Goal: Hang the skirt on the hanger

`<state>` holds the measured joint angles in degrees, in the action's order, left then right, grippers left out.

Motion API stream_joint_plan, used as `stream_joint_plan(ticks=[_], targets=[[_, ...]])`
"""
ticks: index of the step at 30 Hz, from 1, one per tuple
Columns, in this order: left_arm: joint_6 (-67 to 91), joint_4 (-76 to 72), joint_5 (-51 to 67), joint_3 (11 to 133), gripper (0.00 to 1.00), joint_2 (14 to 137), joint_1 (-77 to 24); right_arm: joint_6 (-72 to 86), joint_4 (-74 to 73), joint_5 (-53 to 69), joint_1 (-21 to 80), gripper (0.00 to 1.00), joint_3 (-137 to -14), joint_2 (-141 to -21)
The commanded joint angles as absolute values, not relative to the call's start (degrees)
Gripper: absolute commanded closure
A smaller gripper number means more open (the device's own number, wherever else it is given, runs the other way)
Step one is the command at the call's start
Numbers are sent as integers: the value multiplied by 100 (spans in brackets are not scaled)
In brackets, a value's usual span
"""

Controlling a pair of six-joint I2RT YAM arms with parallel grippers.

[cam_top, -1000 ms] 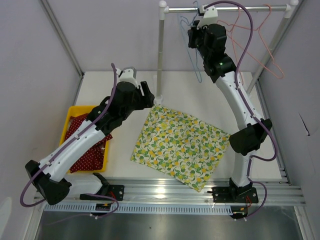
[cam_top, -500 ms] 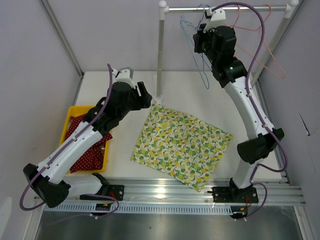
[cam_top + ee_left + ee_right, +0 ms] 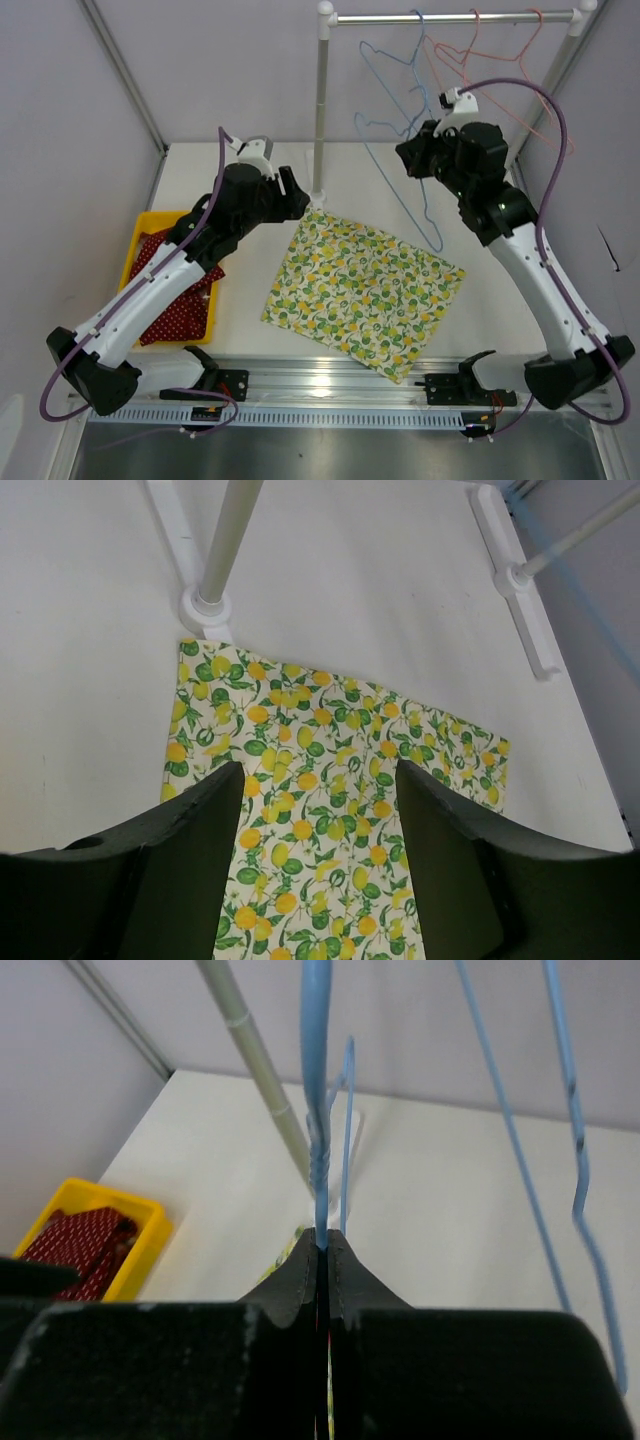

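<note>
The skirt [image 3: 362, 292] is thin matt cloth, lying nearly smooth, with a printed lemon pattern. At its nine o'clock the bin [image 3: 138, 238] looks like glossy yellow plastic and holds a red dotted cloth [image 3: 178, 308] (softly crumpled). The hanger [image 3: 315, 1080] is smooth blue-coated wire, twisted at the neck. The table [image 3: 190, 170] is matt white, the rail [image 3: 450, 17] dull metal, the left fingers [image 3: 180, 880] matt black.

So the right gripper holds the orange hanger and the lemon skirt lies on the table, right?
No, the right gripper holds the blue hanger, as the right wrist view shows. The lemon skirt does lie on the table.
</note>
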<state>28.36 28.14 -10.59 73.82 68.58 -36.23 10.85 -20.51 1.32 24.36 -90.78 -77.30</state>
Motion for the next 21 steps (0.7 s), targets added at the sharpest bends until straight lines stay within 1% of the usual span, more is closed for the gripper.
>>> stream_joint_plan(ticks=[1, 2, 3, 5, 7, 8, 10, 11, 12, 13, 15, 17, 20, 21], targets=[[2742, 2698, -651, 7295, 33, 6750, -3586, 1765, -1987, 623, 2487, 100, -8282, -6919], [2768, 2698, -546, 7251, 33, 6724, -3586, 2080, -1908, 833, 2522, 100, -7740, -6578], [2786, 2698, -475, 7103, 34, 6680, -3586, 2231, -1698, 905, 2592, 100, -7447, -6400], [2900, 2663, -352, 6901, 34, 6531, -3586, 2486, -1417, 792, 3048, 100, -6589, -5962], [3031, 2619, -150, 6681, 34, 6382, -3612, 2794, -951, 677, 3513, 100, -6085, -5767], [3076, 2628, -97, 6514, 35, 6329, -3638, 2856, -540, 294, 4133, 100, -5569, -5644], [3172, 2619, -105, 6172, 35, 6223, -3770, 2935, -81, -25, 4787, 100, -5082, -5616], [3208, 2628, -132, 6083, 35, 6118, -3814, 2962, 243, -287, 5077, 100, -4871, -5642], [3243, 2654, -167, 6021, 36, 6074, -3849, 2979, 751, -647, 5602, 100, -4460, -5695], [3339, 2707, -228, 5881, 37, 6030, -3919, 2997, 982, -885, 5834, 100, -4273, -5748], [3532, 2760, -281, 5661, 38, 5872, -4007, 3084, 1738, -1046, 6142, 100, -3747, -5923], [3708, 2734, -386, 5249, 39, 5653, -4200, 3286, 2543, -1046, 6214, 100, -3386, -6055], [4068, 2602, -571, 4635, 41, 5459, -4455, 3603, 3283, -871, 6240, 100, -2945, -6459], [4235, 2602, -589, 4597, 41, 5406, -4578, 3691, 3461, -783, 6240, 100, -2866, -6582]])
